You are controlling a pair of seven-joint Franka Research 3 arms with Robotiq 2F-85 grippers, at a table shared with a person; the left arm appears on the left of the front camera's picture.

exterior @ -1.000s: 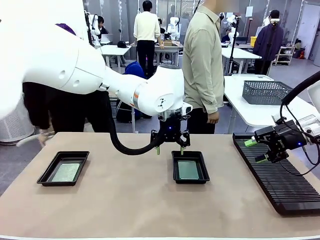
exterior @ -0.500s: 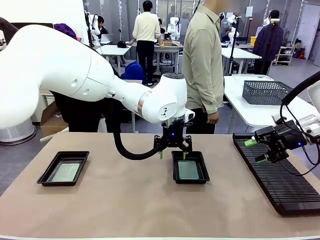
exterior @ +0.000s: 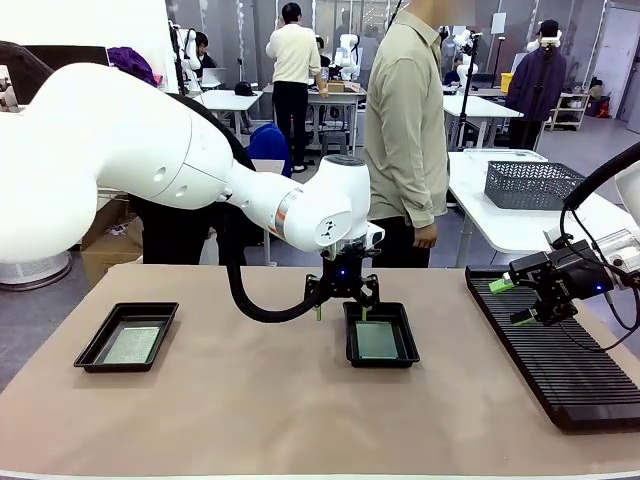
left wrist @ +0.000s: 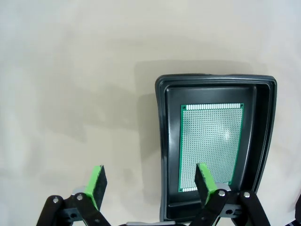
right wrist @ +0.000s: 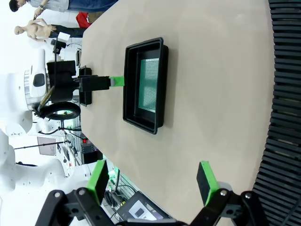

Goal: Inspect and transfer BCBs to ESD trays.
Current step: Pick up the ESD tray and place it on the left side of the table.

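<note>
So the left gripper [exterior: 341,309] has its jaws spread wide with nothing in them, hovering over the near-left rim of the middle tray [exterior: 381,356]. One green pad sits above the board [left wrist: 211,146] lying flat inside, the other hangs outside the tray wall. If it drops straight down like that, I'd bet a finger hits the rim and tips or shoves the tray. The right gripper [exterior: 521,301] is spread and empty too, parked over the black rack [exterior: 560,365]. The other tray [exterior: 128,338], with its own board [exterior: 131,345], sits well off to the left.
</note>
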